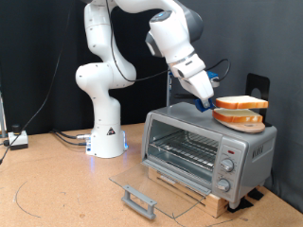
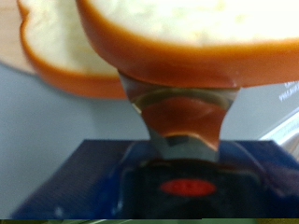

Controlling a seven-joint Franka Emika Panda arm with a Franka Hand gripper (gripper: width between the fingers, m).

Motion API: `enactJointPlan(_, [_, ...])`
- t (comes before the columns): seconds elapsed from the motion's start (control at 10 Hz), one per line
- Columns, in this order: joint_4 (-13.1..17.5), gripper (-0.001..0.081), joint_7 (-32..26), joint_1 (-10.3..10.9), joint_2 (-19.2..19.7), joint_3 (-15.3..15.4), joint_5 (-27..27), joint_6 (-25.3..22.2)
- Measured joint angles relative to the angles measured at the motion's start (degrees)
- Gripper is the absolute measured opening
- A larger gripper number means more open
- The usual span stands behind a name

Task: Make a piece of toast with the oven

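The silver-grey oven (image 1: 248, 149) stands on the table at the exterior view's right. Its glass door (image 1: 156, 182) is dropped open and the wire rack (image 1: 185, 147) inside is bare. Two bread slices lie stacked on the oven's top. My gripper (image 1: 207, 102) is at the left edge of the upper slice (image 1: 240, 102) and is shut on the handle of a spatula that holds the slice slightly above the lower slice (image 1: 239, 119). In the wrist view the spatula's metal blade reaches under the upper slice (image 2: 187, 33). The lower slice (image 2: 56, 47) lies behind.
The arm's white base (image 1: 106, 140) stands on the table at the exterior view's left, with cables (image 1: 66, 137) trailing from it. The open door's handle (image 1: 139, 199) sticks out toward the front. Two knobs (image 1: 227, 163) sit on the oven's right panel. A black stand (image 1: 258, 87) rises behind the oven.
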Motion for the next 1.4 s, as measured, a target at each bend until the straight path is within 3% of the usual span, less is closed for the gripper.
enactJointPlan(0.4, [-1.12,0.0395,-0.95,-0.83,-1.85,-1.41,-0.9,-1.38])
enactJointPlan(1.1, [-0.23,0.0395,-13.6,-7.38,-2.5,-12.95,-7.99,-13.65])
enactJointPlan(1.4, [-0.43,0.0395,-15.53,-7.95,-2.53,-13.76,-8.33,-14.25])
